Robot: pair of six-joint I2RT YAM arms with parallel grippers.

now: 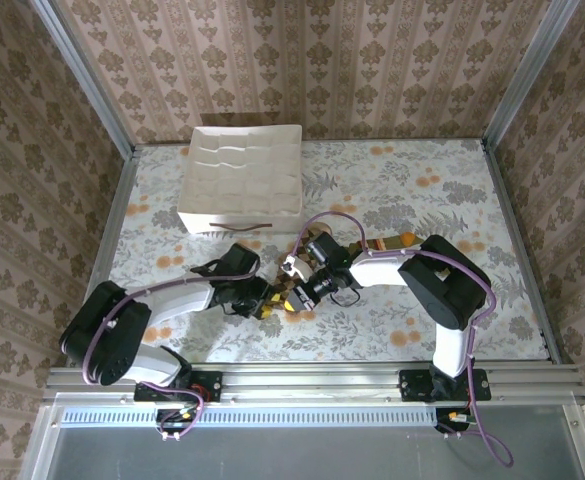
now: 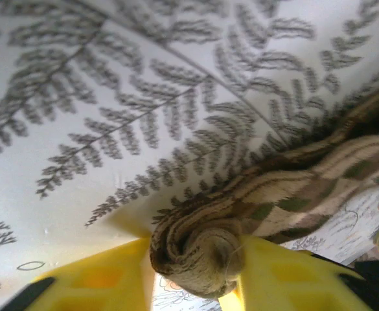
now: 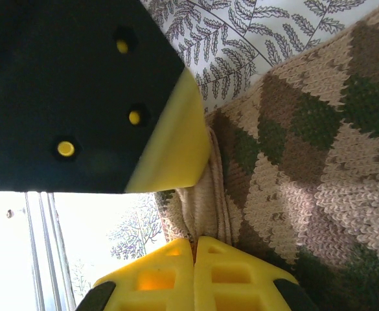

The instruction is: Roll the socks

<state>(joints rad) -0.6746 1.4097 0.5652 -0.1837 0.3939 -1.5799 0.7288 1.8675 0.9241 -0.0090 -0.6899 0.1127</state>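
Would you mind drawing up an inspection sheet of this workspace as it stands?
Surface: tablecloth with a fern-and-flower print, lying flat.
Job's things: argyle sock on the cloth, one end rolled tight.
Clutter: white gridded tray at the far left, apart from the arms.
Grippers: left gripper closed on the sock's rolled end; right gripper shut, pinching the sock's pale edge.
Cables: purple cables run along both arms, one looping above the right wrist.
Surroundings: patterned wallpaper on three sides, metal frame posts at the corners.
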